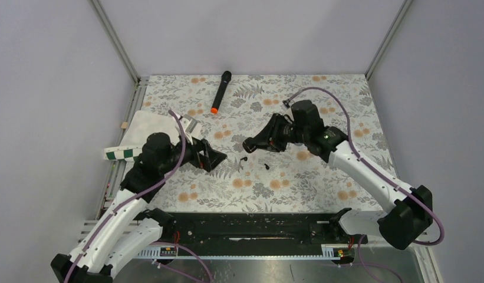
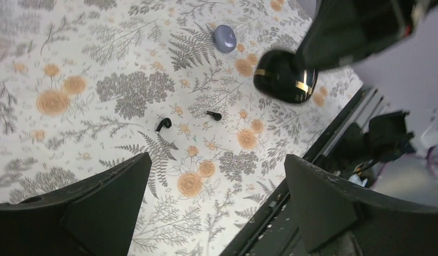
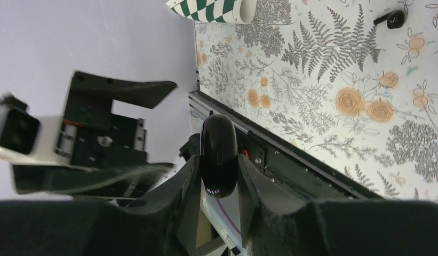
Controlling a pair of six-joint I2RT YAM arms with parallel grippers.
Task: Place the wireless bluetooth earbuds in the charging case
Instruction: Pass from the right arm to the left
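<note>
Fingers (image 3: 185, 184) of the right gripper (image 3: 219, 162) pinch the charging case (image 3: 219, 152) from both sides. The glossy black case stands lengthwise between them and its lid looks closed. In the left wrist view the same case shows two thin gold bands, and it appears to be held well above the floral worktop (image 1: 322, 177).

Two black earbuds (image 2: 163, 124) lie loose on the worktop. The second earbud (image 2: 214, 114) lies near the first without touching it. From above they sit between the two grippers, a little nearer the arm bases than the held case. Neither is in the case or in any fingers.

The left gripper (image 2: 216, 160) hangs well above the worktop with its fingers (image 2: 99, 208) spread wide and nothing between them, and the earbuds lie below and ahead of the tips.

A small bluish oval object (image 2: 225, 38) rests on the worktop beyond the earbuds, near the case. A black microphone (image 1: 220, 92) with an orange end lies toward the far edge, well apart from everything else. At the left side of the worktop there is a white board (image 1: 142, 125), and a green-and-white checkered strip (image 1: 121, 154) lies just beside it.
</note>
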